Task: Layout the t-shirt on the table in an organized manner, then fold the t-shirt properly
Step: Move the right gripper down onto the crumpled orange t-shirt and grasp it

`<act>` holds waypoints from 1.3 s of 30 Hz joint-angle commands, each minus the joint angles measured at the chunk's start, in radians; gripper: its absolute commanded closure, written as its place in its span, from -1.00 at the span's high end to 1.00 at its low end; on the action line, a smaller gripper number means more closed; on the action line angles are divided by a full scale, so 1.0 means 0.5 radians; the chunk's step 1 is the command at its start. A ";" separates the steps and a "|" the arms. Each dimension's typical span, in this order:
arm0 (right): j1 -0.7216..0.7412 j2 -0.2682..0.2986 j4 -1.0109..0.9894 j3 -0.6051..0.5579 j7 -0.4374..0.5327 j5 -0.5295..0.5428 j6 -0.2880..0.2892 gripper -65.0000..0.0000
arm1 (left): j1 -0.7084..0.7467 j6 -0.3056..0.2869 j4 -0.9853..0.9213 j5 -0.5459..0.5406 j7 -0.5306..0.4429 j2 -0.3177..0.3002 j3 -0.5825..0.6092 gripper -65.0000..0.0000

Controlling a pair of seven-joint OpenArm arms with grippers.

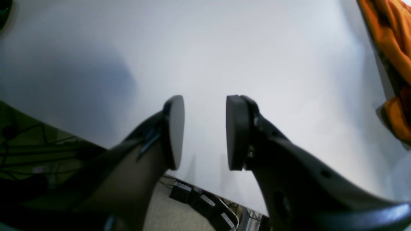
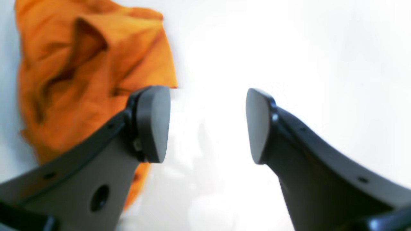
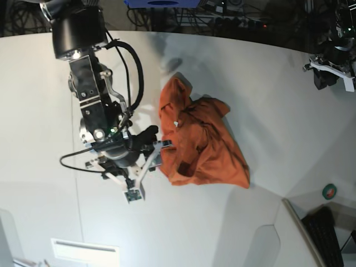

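Observation:
The orange t-shirt point(image 3: 203, 142) lies crumpled in a heap near the middle of the white table point(image 3: 267, 83), with its small white neck tag point(image 3: 176, 123) showing. My right gripper point(image 3: 157, 140) is open and empty just beside the shirt's left edge. In the right wrist view, the right gripper point(image 2: 208, 125) is over bare table and the t-shirt point(image 2: 80, 70) is to the left of one finger. My left gripper point(image 1: 205, 131) is open and empty over bare table point(image 1: 224, 48) near its edge. The t-shirt point(image 1: 391, 48) only shows at that view's right edge.
The left arm point(image 3: 332, 58) sits at the table's far right edge. A green tape roll point(image 3: 330, 192) and a keyboard point(image 3: 328, 233) lie on a lower surface at the front right. Cables and a power strip point(image 1: 199, 199) lie below the table's edge.

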 commanded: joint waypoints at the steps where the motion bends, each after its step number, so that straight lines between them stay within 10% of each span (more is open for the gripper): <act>1: 0.068 -0.059 0.004 -0.023 0.029 0.006 0.007 0.10 | 0.015 0.012 0.006 -0.005 -0.043 -0.039 -0.073 -0.36; 16: 0.354 -0.108 -0.595 -0.214 0.299 0.291 -0.088 0.10 | 0.015 0.012 -0.083 -0.005 -0.043 -0.036 -0.297 -0.30; 23: 0.458 -0.114 -0.862 -0.214 0.425 0.405 -0.088 0.10 | -0.031 0.012 -0.080 -0.005 -0.040 -0.036 -0.294 0.59; 29: 0.455 -0.111 -0.632 -0.201 0.413 0.865 -0.112 0.09 | -0.034 0.012 -0.083 -0.005 -0.040 -0.036 -0.297 0.67; 39: 0.836 -0.132 -1.230 -0.388 0.428 1.436 -0.966 0.11 | -0.031 0.012 -0.156 -0.005 -0.040 -0.042 -0.307 0.67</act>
